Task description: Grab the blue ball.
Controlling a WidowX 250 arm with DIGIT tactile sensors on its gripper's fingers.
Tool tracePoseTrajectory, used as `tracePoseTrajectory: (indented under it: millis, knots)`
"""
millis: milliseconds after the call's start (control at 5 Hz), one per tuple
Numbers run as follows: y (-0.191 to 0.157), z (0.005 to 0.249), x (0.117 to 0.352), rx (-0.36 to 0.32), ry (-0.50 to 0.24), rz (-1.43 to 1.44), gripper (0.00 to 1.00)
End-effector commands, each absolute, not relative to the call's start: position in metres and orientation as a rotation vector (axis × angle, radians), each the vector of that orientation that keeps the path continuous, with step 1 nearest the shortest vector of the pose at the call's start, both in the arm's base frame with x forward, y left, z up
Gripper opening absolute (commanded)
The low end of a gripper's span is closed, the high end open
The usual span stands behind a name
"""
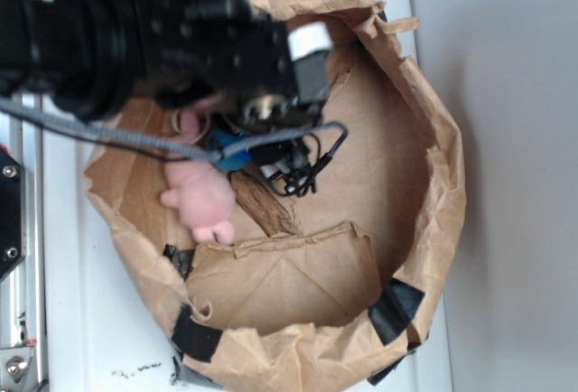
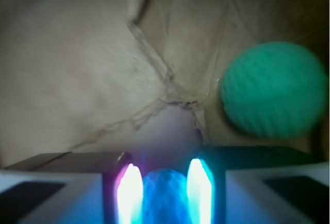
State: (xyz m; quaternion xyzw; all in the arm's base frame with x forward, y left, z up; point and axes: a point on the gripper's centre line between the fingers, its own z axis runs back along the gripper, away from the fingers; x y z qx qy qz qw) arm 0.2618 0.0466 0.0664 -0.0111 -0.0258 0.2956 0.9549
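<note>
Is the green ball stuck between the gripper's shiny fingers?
No, the green ball lies off to the side; the blue ball sits inside the gripper.

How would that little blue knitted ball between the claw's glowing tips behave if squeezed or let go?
The small blue knitted ball looks soft: its ribbed yarn surface suggests it would give under the claw rather than crack. That texture probably grips well, so slipping seems unlikely. Being round, it would likely roll across the crumpled brown paper bag if released, much as the green knitted ball could.

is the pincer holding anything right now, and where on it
Yes: the pincer holds the blue ball between its two fingers, which press on the ball's left and right sides. The green ball lies free on the paper.
</note>
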Motion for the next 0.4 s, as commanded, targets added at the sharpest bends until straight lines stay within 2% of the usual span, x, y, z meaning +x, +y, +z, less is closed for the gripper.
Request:
tracePoseTrajectory:
  millis: [0,200]
  knots:
    - [0.0573,0.1531,0.2585,-0.148,-0.083,0.633,0.00]
    - [0.0649,0.1614,0.2572,-0.212,-0.079,0.637,0.00]
